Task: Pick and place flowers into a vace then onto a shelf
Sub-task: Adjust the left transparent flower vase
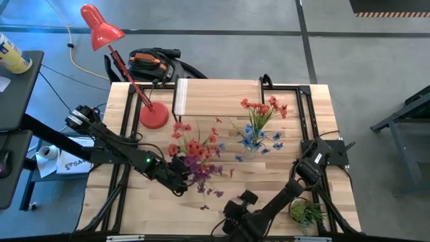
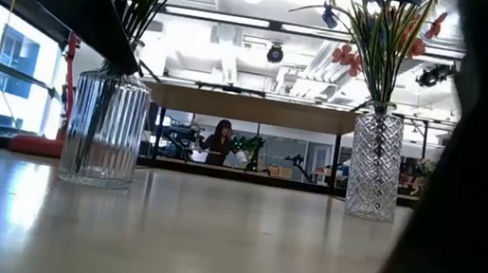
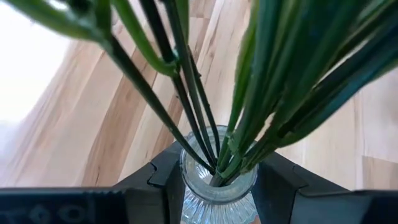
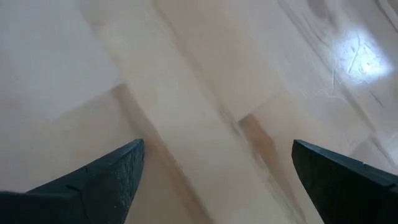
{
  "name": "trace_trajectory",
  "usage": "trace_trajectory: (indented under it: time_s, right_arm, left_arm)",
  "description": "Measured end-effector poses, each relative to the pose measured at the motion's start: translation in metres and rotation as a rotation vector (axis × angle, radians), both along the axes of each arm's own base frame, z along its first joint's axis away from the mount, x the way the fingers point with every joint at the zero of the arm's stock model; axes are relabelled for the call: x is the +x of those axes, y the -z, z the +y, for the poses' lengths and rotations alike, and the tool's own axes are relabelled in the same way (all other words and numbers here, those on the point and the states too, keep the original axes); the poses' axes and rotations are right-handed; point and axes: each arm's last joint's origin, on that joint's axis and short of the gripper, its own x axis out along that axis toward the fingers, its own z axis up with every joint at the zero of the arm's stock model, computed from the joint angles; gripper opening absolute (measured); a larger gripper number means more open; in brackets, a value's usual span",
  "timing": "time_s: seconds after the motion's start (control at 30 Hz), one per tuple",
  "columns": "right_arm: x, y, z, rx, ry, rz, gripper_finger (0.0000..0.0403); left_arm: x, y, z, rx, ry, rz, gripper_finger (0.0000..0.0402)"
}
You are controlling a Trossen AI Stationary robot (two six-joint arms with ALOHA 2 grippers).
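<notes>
A ribbed glass vase (image 2: 104, 126) stands on the table and holds flowers (image 1: 196, 151) with red, orange and purple blossoms; their green stems (image 3: 186, 93) fan out of its mouth. My left gripper (image 1: 180, 176) (image 3: 217, 186) is at the vase's neck, shut on it. A second, cut-glass vase (image 2: 375, 165) with red and blue flowers (image 1: 261, 124) stands right of centre. My right gripper (image 1: 235, 212) (image 4: 217, 180) is open above bare wood near the table's near edge. The shelf (image 2: 257, 110) spans the far side. My left gripper pinches the ribbed vase's neck (image 3: 189, 186), just under the rim, one finger (image 3: 163, 183) on each side. It comes slanting from above and from the table's left. The vase stands upright with its base (image 2: 95, 178) on the table.
A red desk lamp (image 1: 101, 30) has its base (image 1: 153, 115) on the table's far left. A small leafy green plant (image 1: 306, 214) sits at the near right corner beside my right arm. Open wood lies between the two vases (image 2: 233, 212).
</notes>
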Motion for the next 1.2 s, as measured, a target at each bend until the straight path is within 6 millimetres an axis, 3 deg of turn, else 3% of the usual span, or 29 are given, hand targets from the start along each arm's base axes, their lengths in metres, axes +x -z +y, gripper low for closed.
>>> trace_trajectory:
  time_s: [0.57,0.87,1.2]
  right_arm:
    - [0.026,0.001,-0.025,-0.03,0.005,-0.04,0.0394]
    - [0.028,0.001,-0.027,-0.046,-0.014,-0.032,0.0394]
    - [0.036,0.001,-0.038,-0.046,-0.004,-0.025,0.0394]
  left_arm:
    - [-0.012,0.01,0.009,0.044,-0.092,0.028,0.0301]
    - [-0.043,-0.003,0.006,0.098,-0.077,0.08,0.0309]
    - [-0.062,-0.003,0.014,0.11,-0.202,0.155,0.0316]
